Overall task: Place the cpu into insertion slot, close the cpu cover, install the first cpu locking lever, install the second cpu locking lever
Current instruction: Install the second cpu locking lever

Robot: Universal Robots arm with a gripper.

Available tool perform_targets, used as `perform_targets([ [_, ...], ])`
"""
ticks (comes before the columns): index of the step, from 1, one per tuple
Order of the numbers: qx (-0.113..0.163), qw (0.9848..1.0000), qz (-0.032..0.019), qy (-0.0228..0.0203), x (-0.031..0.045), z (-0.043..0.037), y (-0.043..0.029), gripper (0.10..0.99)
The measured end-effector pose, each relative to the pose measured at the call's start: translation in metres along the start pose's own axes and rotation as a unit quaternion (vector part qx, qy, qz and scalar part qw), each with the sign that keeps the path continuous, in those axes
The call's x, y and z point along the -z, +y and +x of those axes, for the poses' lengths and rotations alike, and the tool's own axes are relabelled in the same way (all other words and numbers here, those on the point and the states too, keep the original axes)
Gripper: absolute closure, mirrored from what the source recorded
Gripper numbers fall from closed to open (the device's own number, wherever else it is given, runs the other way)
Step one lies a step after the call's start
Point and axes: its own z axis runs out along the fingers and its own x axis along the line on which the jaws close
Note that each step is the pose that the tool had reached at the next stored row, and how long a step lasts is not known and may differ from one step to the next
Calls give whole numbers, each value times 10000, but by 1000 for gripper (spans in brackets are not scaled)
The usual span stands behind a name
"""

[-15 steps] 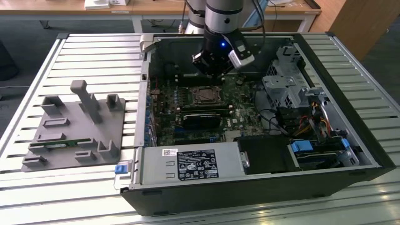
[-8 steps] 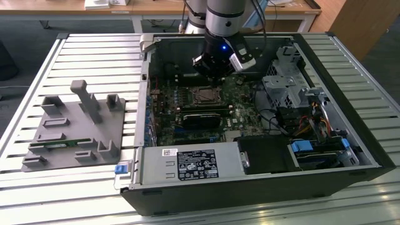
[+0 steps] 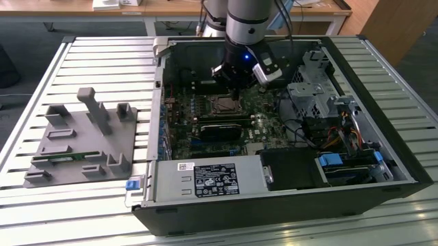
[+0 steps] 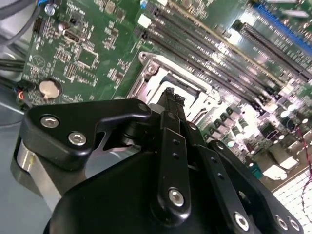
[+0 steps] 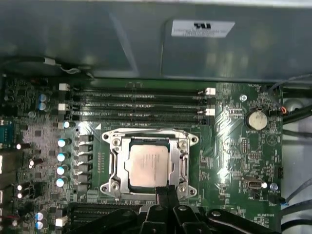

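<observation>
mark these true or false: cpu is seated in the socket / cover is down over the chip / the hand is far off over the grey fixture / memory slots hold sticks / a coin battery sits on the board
1. The cpu sits in the insertion slot. True.
2. The cpu cover lies down around the chip. True.
3. The hand hangs over the grey fixture. False: it is inside the computer case, just at the socket's edge.
4. The memory slots hold sticks. False: they look empty.
5. A coin battery sits on the motherboard. True.
</observation>
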Motion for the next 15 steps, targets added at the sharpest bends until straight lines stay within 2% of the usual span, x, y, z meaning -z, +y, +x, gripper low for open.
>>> perform_targets([
  [3,0,10000,-12,3,-3,0,-32,980],
  [4,-3,10000,-44,5,-5,0,-38,980],
  [8,-6,9997,-247,23,-11,0,-56,980],
  [9,-6,9996,-266,24,-15,0,-68,980],
  [15,-6,9996,-266,25,-51,4,-97,980],
])
